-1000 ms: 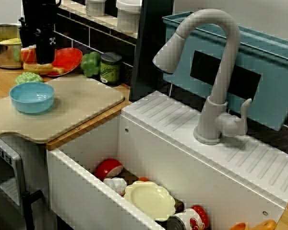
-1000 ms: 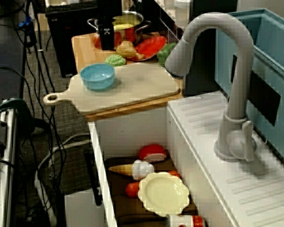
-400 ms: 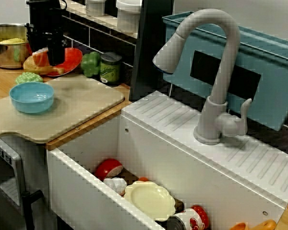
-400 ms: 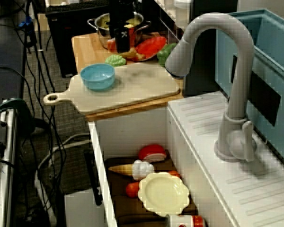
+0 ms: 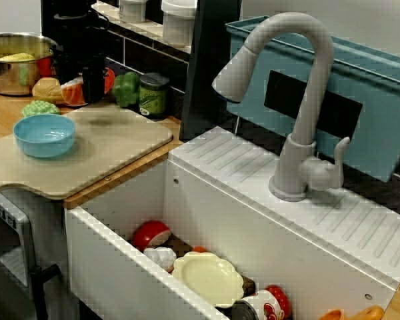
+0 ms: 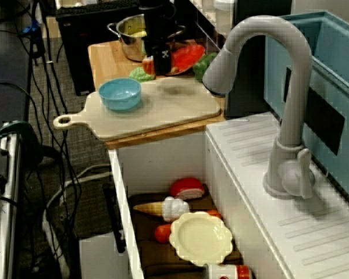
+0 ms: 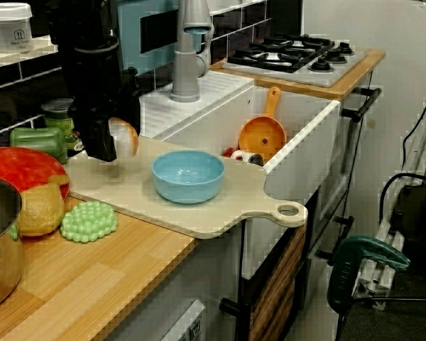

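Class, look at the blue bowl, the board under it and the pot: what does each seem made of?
The bowl looks like plastic: smooth, evenly blue, softly glossy. The board may be pale wood or plastic: matte tan. The pot looks like polished metal: silvery, reflective.

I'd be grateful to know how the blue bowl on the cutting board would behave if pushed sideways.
The blue bowl looks like rigid toy plastic, so probably light and stiff. It stands upright on a narrower base, so a low push would likely slide it across the smooth cutting board rather than tip it.
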Controlling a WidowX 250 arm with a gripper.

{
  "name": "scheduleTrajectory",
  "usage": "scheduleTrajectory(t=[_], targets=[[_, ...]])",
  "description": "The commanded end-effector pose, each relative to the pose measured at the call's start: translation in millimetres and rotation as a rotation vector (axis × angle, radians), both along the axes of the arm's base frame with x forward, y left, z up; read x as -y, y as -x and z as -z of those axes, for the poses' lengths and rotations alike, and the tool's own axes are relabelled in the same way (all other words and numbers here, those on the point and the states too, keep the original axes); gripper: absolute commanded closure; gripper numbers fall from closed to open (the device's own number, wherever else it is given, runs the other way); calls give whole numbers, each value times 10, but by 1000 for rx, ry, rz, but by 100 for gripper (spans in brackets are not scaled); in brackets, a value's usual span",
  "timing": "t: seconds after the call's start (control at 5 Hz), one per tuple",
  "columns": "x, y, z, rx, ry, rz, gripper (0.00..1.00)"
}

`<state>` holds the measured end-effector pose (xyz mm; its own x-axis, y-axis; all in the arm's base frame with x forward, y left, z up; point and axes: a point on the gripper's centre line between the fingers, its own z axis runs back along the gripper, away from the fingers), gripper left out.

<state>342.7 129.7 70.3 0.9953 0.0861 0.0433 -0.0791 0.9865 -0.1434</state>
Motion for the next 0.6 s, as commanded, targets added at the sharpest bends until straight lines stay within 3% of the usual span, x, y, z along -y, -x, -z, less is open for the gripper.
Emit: scheduleTrajectory(t=[0.0,0.2,0.4], targets=[[135,23,134,36,-49,-60,100],[156,163,301,37,-69,-79,0],[135,281,391,22,-40,-89,0]])
